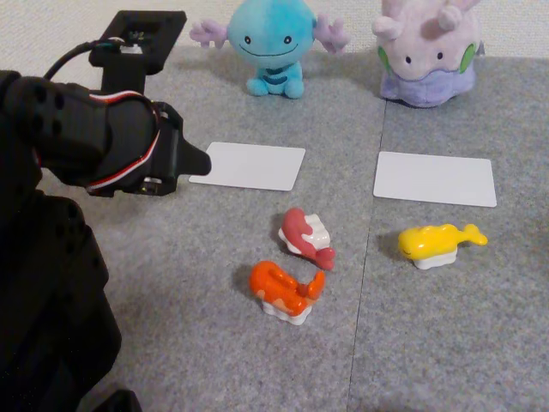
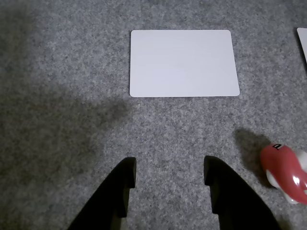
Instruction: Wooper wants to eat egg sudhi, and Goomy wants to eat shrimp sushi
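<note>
Grey carpeted surface (image 1: 429, 343): Wooper (image 1: 268, 43) upper centre and Goomy (image 1: 426, 51) upper right each face a white card, apparently plates. Egg sudhi (image 1: 439, 243) lies right, shrimp sushi (image 1: 286, 291) centre. The tool (image 2: 169, 178) hovers left, parted, empty.

Grey carpet (image 1: 429, 343), two white cards (image 1: 250, 165), three toy sushi (image 1: 286, 292), two plushes (image 1: 270, 43)

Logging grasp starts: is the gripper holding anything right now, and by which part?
Nothing is held. The black two-finger gripper is only slightly open over bare grey carpet, short of the white rectangular card.
</note>
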Controlling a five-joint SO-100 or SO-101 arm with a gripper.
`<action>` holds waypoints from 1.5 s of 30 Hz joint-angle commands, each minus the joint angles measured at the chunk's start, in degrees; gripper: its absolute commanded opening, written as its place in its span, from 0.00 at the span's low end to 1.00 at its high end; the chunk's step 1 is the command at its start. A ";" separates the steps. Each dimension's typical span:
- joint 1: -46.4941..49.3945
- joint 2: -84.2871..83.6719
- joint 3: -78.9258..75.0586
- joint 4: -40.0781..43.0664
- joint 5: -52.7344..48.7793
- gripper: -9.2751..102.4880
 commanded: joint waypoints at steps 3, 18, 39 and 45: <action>0.35 0.44 -4.22 -0.26 -0.26 0.24; 0.35 -18.81 -40.43 13.18 -0.26 0.24; 23.12 -47.72 -63.02 28.83 -9.49 0.24; 32.17 -59.94 -63.72 26.10 -8.35 0.24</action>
